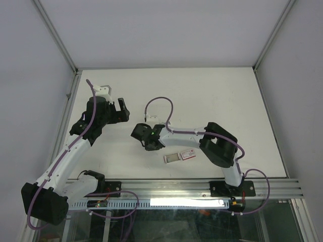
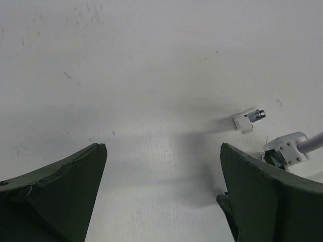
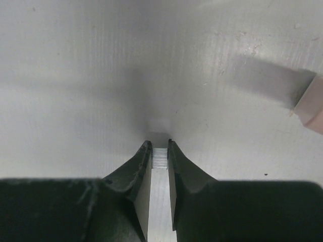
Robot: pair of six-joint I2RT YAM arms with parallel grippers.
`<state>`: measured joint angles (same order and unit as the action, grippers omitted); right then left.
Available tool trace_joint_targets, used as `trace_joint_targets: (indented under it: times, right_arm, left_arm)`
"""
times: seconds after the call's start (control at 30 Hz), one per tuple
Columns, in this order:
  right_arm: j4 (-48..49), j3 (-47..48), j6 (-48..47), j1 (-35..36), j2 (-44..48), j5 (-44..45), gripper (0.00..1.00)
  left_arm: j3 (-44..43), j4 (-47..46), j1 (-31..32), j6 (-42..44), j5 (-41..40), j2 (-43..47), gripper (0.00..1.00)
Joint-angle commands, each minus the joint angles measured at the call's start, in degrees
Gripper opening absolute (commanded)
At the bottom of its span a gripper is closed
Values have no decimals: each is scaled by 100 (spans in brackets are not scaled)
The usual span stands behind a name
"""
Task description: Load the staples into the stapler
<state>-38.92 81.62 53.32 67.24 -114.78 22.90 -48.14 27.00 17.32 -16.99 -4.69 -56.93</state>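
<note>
matt white tabletop (image 2: pixel 151 75), lightly scuffed; and there, bright ribbed metal staples (image 3: pixel 159 158) between dark matt plastic fingers (image 3: pixel 135 172) of the right claw (image 3: pixel 159 144).

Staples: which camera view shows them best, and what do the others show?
Right wrist: the silvery staples sit close up between the right jaws. Top external shows only their box; left wrist shows none.

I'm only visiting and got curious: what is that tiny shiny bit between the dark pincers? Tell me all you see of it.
A short strip of staples: silvery, metal-looking, finely ribbed across. It sits between the tips of the right gripper, whose two dark fingers pinch its sides. Only its top shows; whether it rests on the white table below cannot be told.
</note>
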Motion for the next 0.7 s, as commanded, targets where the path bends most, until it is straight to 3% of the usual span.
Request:
trace_joint_targets:
  times: [0.0, 0.2, 0.37, 0.5, 0.67]
  right_arm:
    - [1119, -352, -1182, -7, 1044, -196, 18]
    - [1170, -797, -2264, -161, 2224, -424, 17]
    - [1319, -1622, -2843, -912, 3240, -1103, 17]
    - [1652, -2482, -3140, -1787, 3983, -1653, 18]
    - [1899, -3086, -3150, -3028, 4416, -2289, 18]
  left_arm:
    - [-47, -133, 37, 128, -15, 25, 99]
    - [101, -315, 8, -2, 547, 67, 97]
    - [379, -895, 133, -736, 1525, 41, 91]
    - [814, -1841, 717, -1790, 1842, -8, 90]
    - [1338, -3021, 1710, -3010, 1690, -254, 89]
